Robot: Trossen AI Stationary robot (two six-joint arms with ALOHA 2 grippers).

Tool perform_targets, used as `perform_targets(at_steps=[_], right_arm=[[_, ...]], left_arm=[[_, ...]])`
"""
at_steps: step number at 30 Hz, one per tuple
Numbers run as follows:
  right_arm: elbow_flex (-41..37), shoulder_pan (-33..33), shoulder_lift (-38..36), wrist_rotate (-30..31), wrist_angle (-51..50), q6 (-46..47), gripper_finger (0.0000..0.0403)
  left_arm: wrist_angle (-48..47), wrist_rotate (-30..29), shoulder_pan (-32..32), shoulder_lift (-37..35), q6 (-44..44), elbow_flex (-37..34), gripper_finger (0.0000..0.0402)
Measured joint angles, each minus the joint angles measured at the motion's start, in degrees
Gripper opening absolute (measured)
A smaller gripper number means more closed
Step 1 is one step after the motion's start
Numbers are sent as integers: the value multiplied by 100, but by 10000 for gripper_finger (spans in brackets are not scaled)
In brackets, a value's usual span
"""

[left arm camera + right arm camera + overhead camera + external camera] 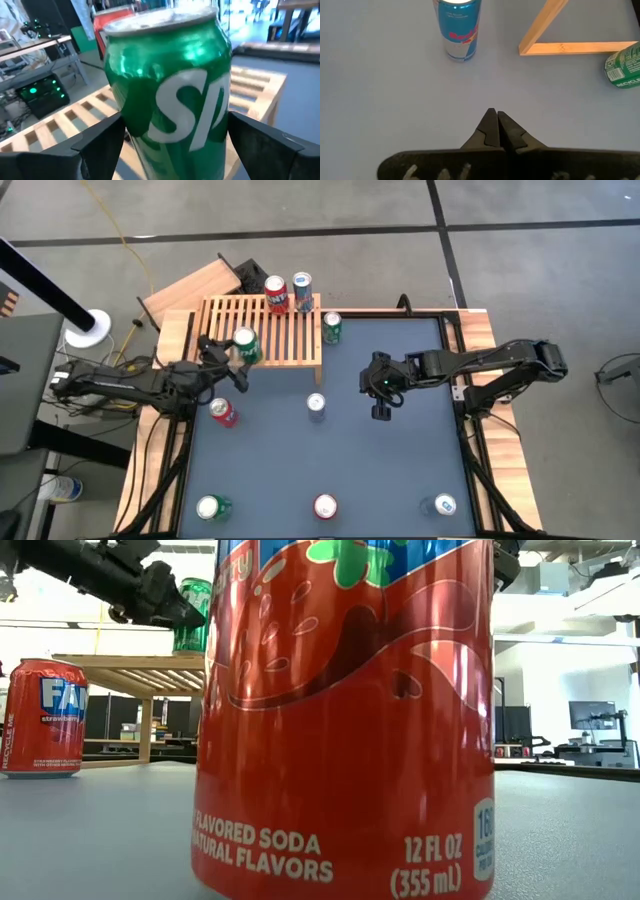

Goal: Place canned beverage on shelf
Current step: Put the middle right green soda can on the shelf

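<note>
A green can point(246, 346) is held between the widely spread jaws of the left gripper point(228, 350) over the near-left part of the slatted shelf point(290, 330), where two cans already stand at the far edge. The can should be lowered upright, its base flat across the slats, clear of the edge, before release. The right gripper point(381, 411) is kept with jaws shut and empty above the counter point(400, 470)

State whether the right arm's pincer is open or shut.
Shut: the right pincer has both fingertips pressed together with nothing between them, above bare table near a blue can.
</note>
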Motion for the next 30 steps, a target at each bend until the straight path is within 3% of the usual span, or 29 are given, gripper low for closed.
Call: perform_targets(at_steps=[10, 19, 24, 30], right_arm=[[0, 9, 0, 0, -19, 2, 0], [0, 15, 0, 0, -19, 7, 0], [0, 15, 0, 0, -19, 7, 0], [0, 15, 0, 0, -19, 7, 0]], left_arm=[[399, 735, 740, -21, -3, -137, 330], [406, 1322, 1162, -23, 37, -137, 272], [513, 1785, 1439, -21, 395, -137, 286], [688, 2650, 2206, -19, 581, -139, 290]])
